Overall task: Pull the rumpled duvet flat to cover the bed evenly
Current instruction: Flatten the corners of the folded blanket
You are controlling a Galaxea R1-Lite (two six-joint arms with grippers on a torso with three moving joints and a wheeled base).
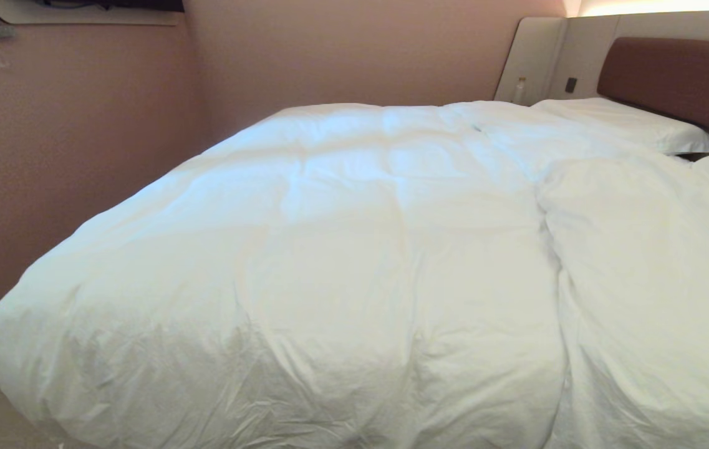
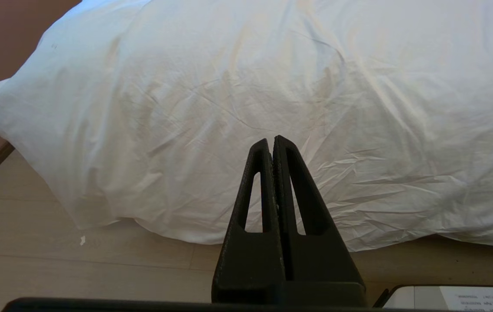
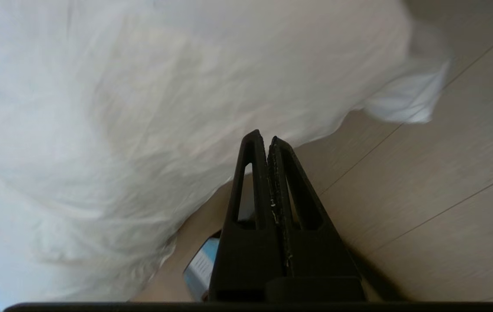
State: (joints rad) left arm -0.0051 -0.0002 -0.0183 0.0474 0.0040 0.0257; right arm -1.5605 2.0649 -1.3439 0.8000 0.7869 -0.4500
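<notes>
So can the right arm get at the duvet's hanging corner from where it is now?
Probably yes. The right gripper hangs over bare floor beside the duvet, with nothing between it and the drooping corner. Its jaws are shut, so they must open first.

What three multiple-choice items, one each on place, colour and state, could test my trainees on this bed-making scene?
1. Where does the deep fold in the duvet run?
A. right side
B. left edge
C. nowhere

2. What colour is the headboard?
A. white
B. brown
C. black

3. How are the left gripper fingers?
A. wide open
B. closed on cloth
C. shut, empty

Answers: 1 A, the crease runs down the head view's right part. 2 B, a brown pad sits behind the pillows. 3 C, the fingers meet short of the duvet.
</notes>
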